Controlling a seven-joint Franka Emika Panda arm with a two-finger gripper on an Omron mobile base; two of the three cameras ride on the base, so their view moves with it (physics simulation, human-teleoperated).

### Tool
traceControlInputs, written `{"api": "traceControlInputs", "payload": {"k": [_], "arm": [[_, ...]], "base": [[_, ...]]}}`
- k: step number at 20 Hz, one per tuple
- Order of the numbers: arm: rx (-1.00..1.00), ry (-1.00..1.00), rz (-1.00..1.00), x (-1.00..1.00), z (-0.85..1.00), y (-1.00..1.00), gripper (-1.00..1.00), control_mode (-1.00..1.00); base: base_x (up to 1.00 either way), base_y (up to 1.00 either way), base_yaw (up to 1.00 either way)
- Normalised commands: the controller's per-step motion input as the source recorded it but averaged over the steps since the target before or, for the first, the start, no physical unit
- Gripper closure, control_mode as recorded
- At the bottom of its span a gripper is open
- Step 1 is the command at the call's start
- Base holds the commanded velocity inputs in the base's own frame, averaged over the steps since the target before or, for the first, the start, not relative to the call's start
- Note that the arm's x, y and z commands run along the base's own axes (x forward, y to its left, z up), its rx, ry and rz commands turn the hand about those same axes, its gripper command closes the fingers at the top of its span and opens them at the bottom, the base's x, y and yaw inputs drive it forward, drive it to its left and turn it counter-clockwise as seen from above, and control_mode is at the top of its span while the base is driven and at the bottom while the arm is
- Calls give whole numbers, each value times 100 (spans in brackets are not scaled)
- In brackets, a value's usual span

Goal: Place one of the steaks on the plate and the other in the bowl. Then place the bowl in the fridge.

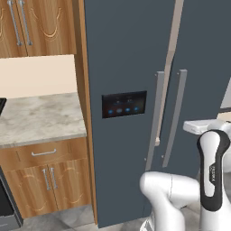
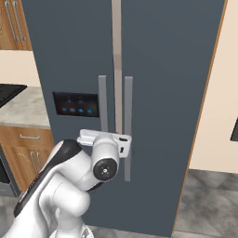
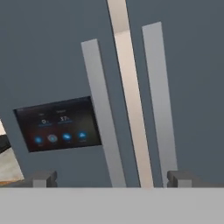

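Left base view, fridge [image 1: 131, 58]: fills the centre of the frame, both doors shut, with a thin pale seam between them. This is the destination for the bowl, so the base is parked facing it.
Left base view, handles: two long grey bars flank the seam; the left handle [image 1: 154, 119] sits just beside the right handle [image 1: 174, 117], which puts both within one reach.
Left base view, panel [image 1: 124, 104]: black with small blue lights, on the left door, left of the handles.
Left base view, counter [image 1: 38, 118]: marble top to the left of the fridge, well apart from the arm.
Left base view, arm [image 1: 212, 169]: rises at lower right with the hand level with the lower part of the handles, judged a pre-grasp stance for opening a door.
Right base view, gripper [image 2: 122, 145]: in front of the lower handles, near the seam; contact cannot be told.
Right base view, cabinet [image 2: 28, 148]: wooden drawer and doors at lower left, clear of the arm's path.
Hand view, fingertips [image 3: 41, 179]: spread wide at the bottom edge, nothing between them; the hand is empty and fully parted.
Hand view, aim: the camera looks straight at the doors, with both handles and the seam between the tips, apart from them.
Step judged: door opening not yet begun.
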Motion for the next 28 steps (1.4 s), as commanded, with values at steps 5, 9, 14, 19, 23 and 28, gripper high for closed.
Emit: {"api": "traceControlInputs", "payload": {"k": [5, 9, 14, 19, 23, 28], "arm": [[0, -16, -3, 42, -38, 0, -100, -100], [0, -9, -5, 43, -8, 0, -100, -100], [1, -1, -11, 37, 0, -24, -100, -100], [1, 0, -10, 27, -4, -31, -100, -100], [0, 0, -1, 36, -16, -2, -100, -100], [0, 0, 0, 33, -7, -18, -100, -100]], "base": [[0, 0, 0], [0, 0, 0], [0, 0, 0], [0, 0, 0], [0, 0, 0], [0, 0, 0]]}}
